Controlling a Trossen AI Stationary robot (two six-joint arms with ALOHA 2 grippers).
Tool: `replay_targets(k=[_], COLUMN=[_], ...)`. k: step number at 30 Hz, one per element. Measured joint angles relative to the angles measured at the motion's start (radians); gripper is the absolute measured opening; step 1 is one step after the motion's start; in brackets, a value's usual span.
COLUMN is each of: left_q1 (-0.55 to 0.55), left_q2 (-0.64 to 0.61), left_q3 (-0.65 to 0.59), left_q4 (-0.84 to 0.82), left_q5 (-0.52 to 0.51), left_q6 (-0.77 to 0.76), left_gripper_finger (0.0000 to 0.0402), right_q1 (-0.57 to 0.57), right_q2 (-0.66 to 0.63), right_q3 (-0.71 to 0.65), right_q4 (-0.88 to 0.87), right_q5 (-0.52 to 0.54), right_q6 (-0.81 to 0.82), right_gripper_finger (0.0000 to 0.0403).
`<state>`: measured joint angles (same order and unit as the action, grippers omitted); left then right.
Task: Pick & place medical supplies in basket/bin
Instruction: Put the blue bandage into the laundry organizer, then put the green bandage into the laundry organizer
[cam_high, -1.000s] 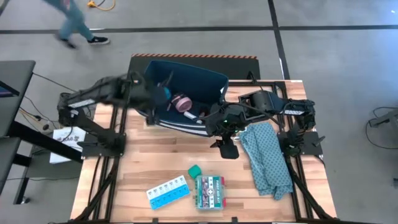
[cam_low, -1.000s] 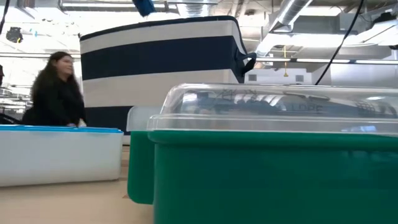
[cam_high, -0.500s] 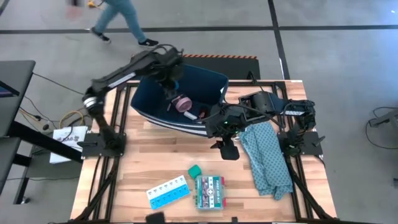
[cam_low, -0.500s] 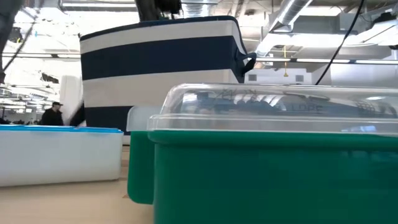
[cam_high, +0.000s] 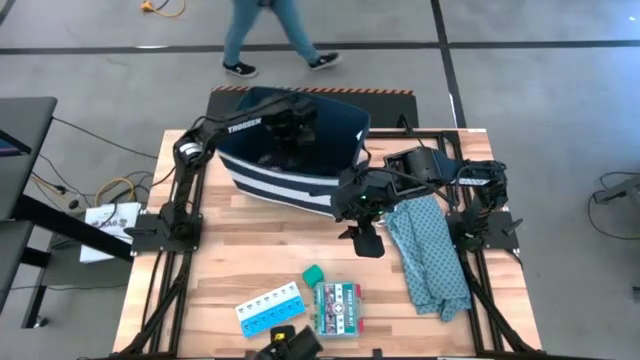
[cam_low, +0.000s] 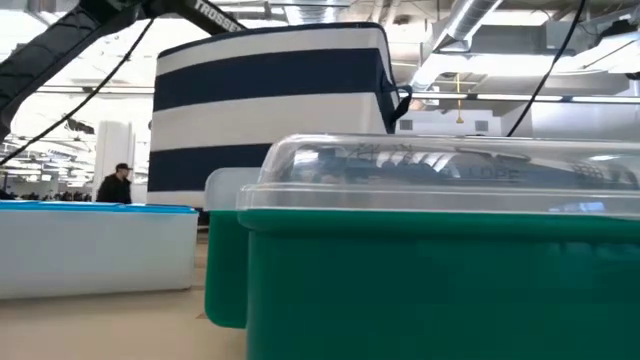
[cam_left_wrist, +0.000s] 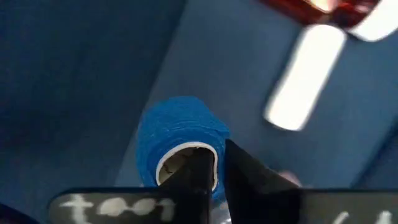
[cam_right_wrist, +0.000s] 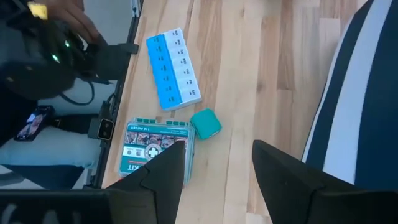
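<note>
Dark navy fabric with white stripes near the base makes the large rectangular bin (cam_high: 300, 150), which stands at the far side of the light wooden table (cam_high: 240, 260). The left arm reaches over the bin's rim, and the left gripper (cam_left_wrist: 214, 177) is down inside the bin. Its two dark fingers (cam_left_wrist: 193, 180) are pressed together on the wall of a blue tape roll (cam_left_wrist: 180, 140): one finger is in the roll's white core and the other is outside it. In the left wrist view the navy inside of the bin is behind the roll, with a blurred white piece (cam_left_wrist: 305, 78) and a red thing at the picture's edge; I cannot tell what they are.

The right gripper (cam_high: 362, 238) hangs above the table, just beside the bin's near wall. Its fingers (cam_right_wrist: 165, 177) are spread and hold nothing.

On the near part of the table lie three supplies. A light-blue pill organizer (cam_high: 268, 307) with a row of white lids lies at an angle. A small teal cube (cam_high: 313, 273) is near it, toward the bin. A flat green box with red marks and a clear lid (cam_high: 338, 308) is just beside the organizer. A crumpled blue-green patterned cloth (cam_high: 430, 255) lies at the right side of the table.

On the floor beyond the table a person's legs in jeans (cam_high: 270, 30) show.
</note>
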<state>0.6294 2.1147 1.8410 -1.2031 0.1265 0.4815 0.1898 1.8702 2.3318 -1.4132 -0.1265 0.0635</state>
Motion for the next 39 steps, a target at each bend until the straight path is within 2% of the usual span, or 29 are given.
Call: replay_targets(k=[4,15,21,26,30,36,39], left_q1=[-0.010,-0.049,-0.071,-0.094,-0.124,-0.169,-0.187], left_q2=[0.015,0.013,0.013,0.013,0.013,-0.035,-0.139], left_q3=[0.000,0.001,0.027,0.142,0.285,0.517,0.484], left_q4=[-0.036,-0.055,-0.122,-0.269,-0.373,-0.362,-0.332], left_q5=[-0.003,-0.010,-0.069,-0.080,-0.081,-0.081,-0.086], left_q6=[0.007,0.014,0.014,-0.031,-0.033,-0.021,-0.019], left_gripper_finger=[0.0023,0.0106,0.0120,0.0121,0.0121,0.0122,0.0122], right_q1=[0.000,0.000,0.000,0.000,0.000,0.000,0.000], right_q2=[0.000,0.000,0.000,0.000,0.000,0.000,0.000], right_q3=[0.000,0.000,0.000,0.000,0.000,0.000,0.000], right_q4=[0.000,0.008,0.008,0.002,0.000,-0.040,-0.068], right_q5=[0.000,0.000,0.000,0.000,0.000,0.000,0.000], right_q6=[0.000,-0.002,-0.002,-0.002,0.000,0.065,0.115], right_gripper_finger=[0.0180,0.0181,0.0181,0.0184,0.0185,0.0182,0.0181])
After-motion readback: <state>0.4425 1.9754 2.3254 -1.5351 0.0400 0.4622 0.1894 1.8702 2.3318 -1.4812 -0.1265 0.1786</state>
